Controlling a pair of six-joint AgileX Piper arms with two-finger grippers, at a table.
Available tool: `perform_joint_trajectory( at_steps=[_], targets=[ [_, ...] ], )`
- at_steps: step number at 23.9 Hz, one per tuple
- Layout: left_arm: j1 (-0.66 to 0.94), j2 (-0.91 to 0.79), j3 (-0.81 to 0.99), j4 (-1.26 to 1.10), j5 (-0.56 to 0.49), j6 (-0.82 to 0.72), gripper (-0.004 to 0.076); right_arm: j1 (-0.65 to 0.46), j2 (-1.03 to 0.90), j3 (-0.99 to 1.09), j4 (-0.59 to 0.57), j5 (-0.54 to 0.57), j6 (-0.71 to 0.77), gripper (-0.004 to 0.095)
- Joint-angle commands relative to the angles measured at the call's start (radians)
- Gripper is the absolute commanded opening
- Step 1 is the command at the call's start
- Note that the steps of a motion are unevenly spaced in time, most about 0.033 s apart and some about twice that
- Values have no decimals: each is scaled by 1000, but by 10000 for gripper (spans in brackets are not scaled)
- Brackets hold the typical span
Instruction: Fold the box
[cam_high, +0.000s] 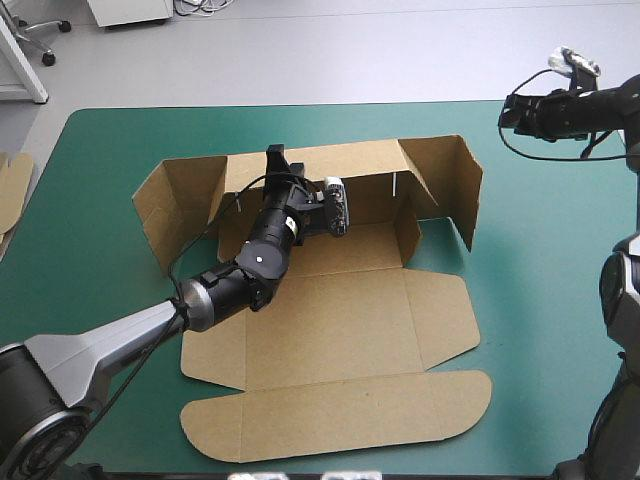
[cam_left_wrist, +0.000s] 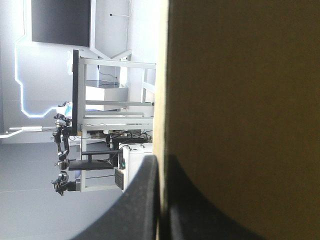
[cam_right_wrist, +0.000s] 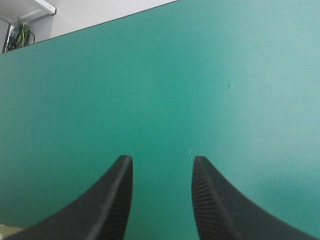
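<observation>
No text, label, brand, number or sign can be read in any view. Nothing legible is seen printed on the brown board of the box (cam_high: 330, 330) or on the teal-green cover (cam_high: 545, 300).

The brown box (cam_high: 330, 330) lies mid-table before me, half raised. Its far wall stands upright toward the table's far edge, end flaps angled forward. Its base, side flaps and rounded lid lie flat toward the near edge.
</observation>
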Motion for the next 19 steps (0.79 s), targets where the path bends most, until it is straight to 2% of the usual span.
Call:
perform_joint_trajectory(
  at_steps=[1,6,12,19],
  targets=[
    [0,-44,-33,38,21,-28,-14,36,-29,-46,48,-33,-23,353],
    [0,-44,-33,38,23,-28,-14,83,-4,-46,45,0,-41,353],
    [0,-44,-33,38,23,-28,-14,125,-11,-46,66,167,-87,347],
    [0,-44,-33,38,21,-28,-14,132,-101,3,75,167,-98,309]
  ],
)
